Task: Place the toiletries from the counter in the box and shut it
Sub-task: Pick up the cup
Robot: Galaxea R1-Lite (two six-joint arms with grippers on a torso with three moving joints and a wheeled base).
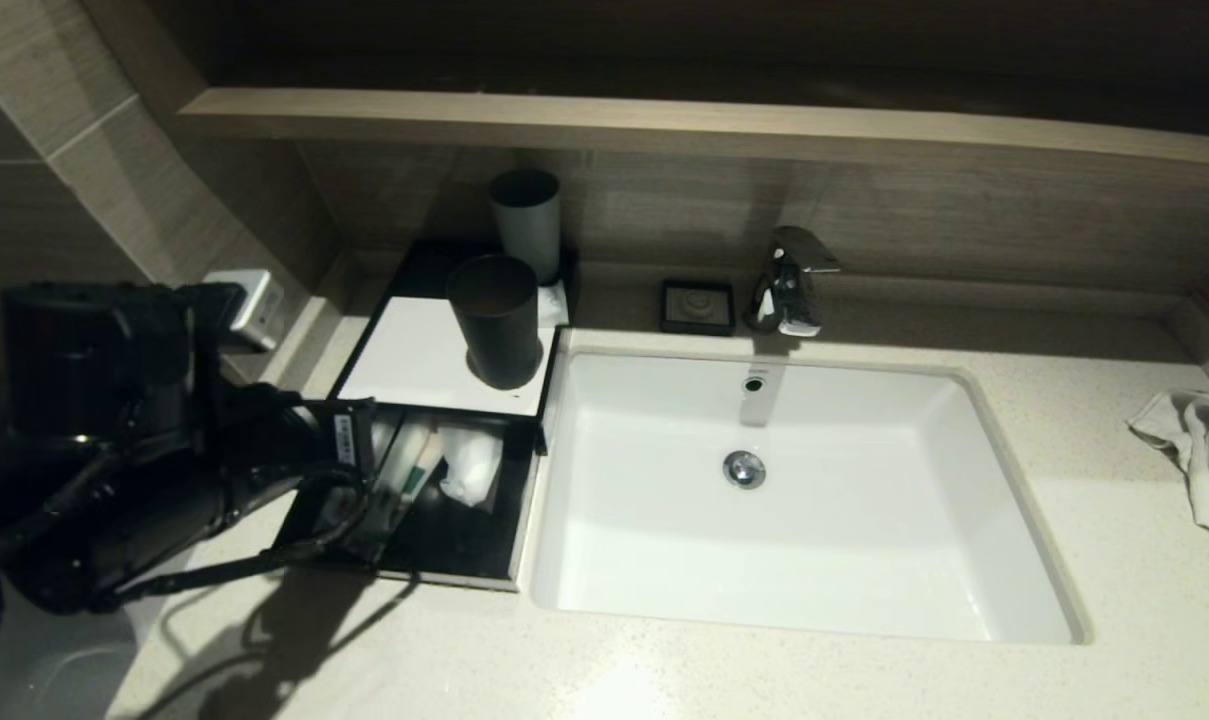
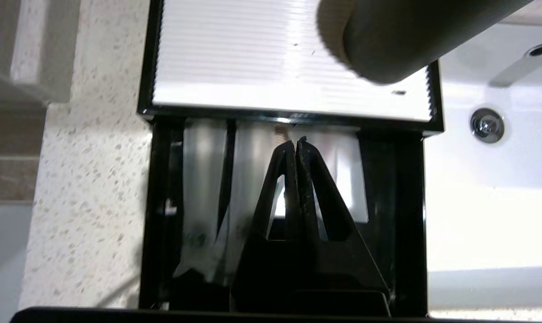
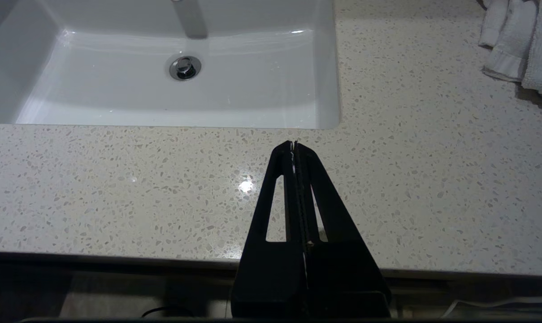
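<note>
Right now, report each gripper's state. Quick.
Left gripper: closed, holding nothing, over the open drawer of the box, above the packets.
Right gripper: closed, empty, above the counter before the sink.

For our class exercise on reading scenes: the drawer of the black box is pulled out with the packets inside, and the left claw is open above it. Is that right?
Not quite. The left claw is shut, its fingertips pressed together, as the left wrist view shows. The rest holds: the box has its drawer pulled out with the packets inside, and the claw is above it.
</note>
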